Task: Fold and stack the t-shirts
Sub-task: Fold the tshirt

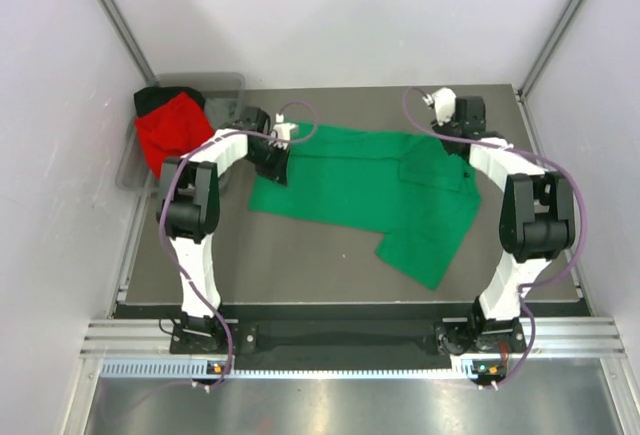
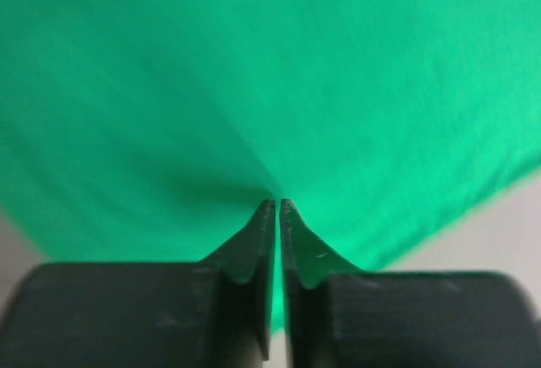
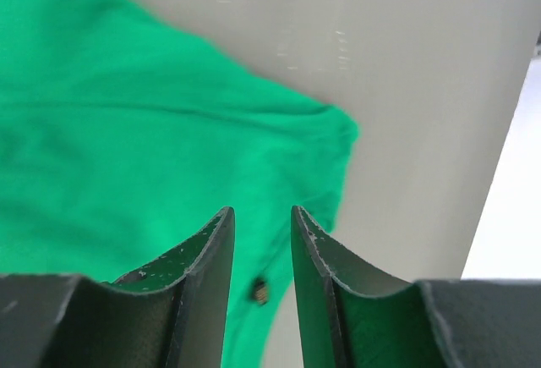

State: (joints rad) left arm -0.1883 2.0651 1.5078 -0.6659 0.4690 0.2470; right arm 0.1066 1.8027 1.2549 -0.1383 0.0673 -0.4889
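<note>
Fabric of the bright green short-sleeved cloth t-shirt [image 1: 350,185] is lying spread across the middle of the dark surface [image 1: 300,280]. The left tool [image 2: 277,205] is shut and empty just above the shirt's left part. The right tool [image 3: 261,213] is hovering released over the shirt's far right part. A red cloth t-shirt [image 1: 170,135] and a black cloth t-shirt [image 1: 150,100] are sitting in the grey plastic bin [image 1: 225,83], far left.
</note>
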